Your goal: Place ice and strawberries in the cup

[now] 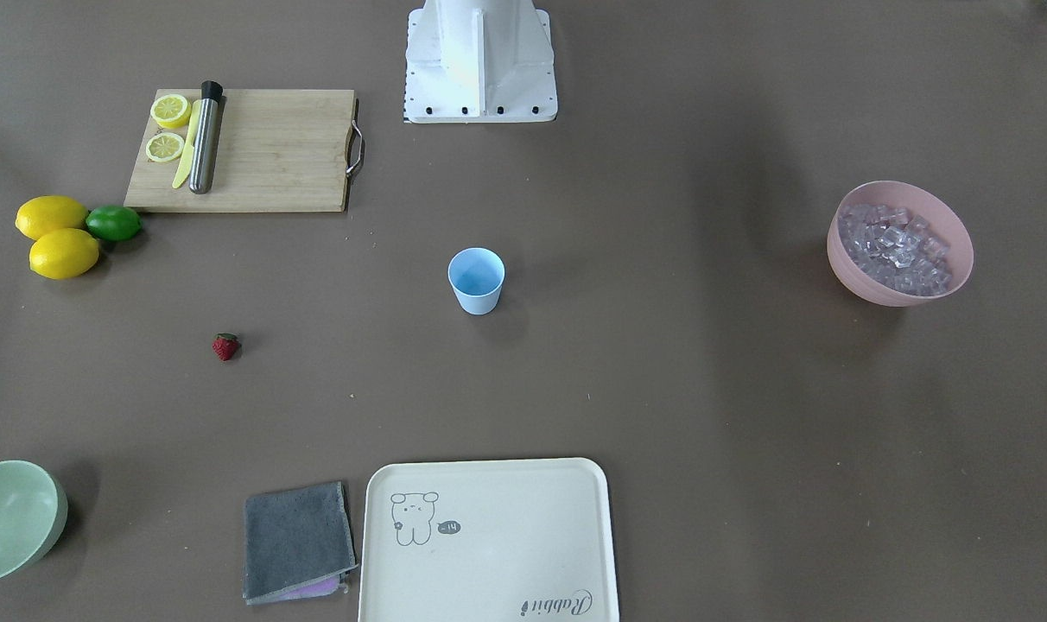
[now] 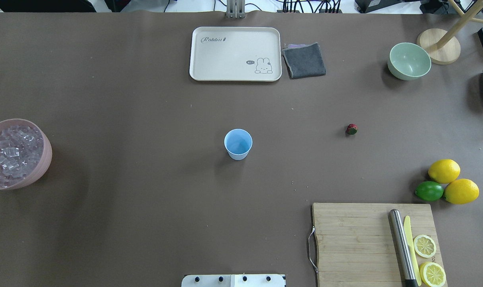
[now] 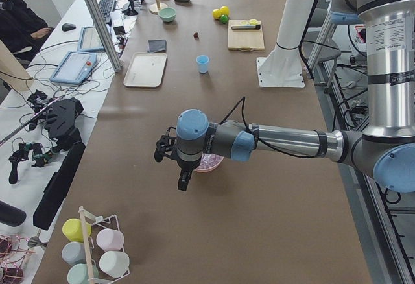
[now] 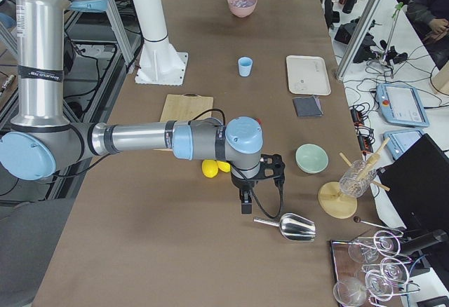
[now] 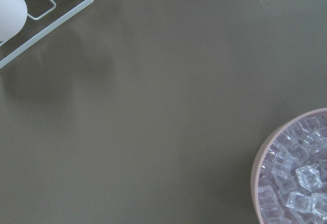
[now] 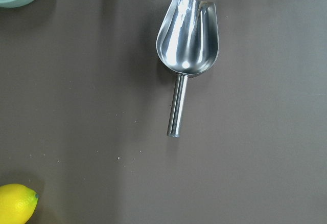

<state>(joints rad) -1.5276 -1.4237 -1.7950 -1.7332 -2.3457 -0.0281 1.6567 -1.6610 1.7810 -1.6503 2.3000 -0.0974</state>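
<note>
The cup [image 1: 476,279] stands upright and empty in the middle of the frame. It looks light and easy to tip, so nothing should bump it.

The ice [image 1: 897,249] fills the pink bowl [image 1: 860,285] at the right edge. The cubes look hard, tiny and slippery. Lifting them with the metal scoop [image 6: 188,40], held by its handle, may work better than pinching.

The strawberry [image 1: 225,346] lies alone at the lower left. It is small and may roll, so take it by its sides.

Bare table [image 1: 662,389] lies all around the cup.

The left gripper [image 3: 163,151] hangs near the bowl and the right gripper [image 4: 273,169] near the scoop. I cannot tell if either claw is apart or together.
</note>
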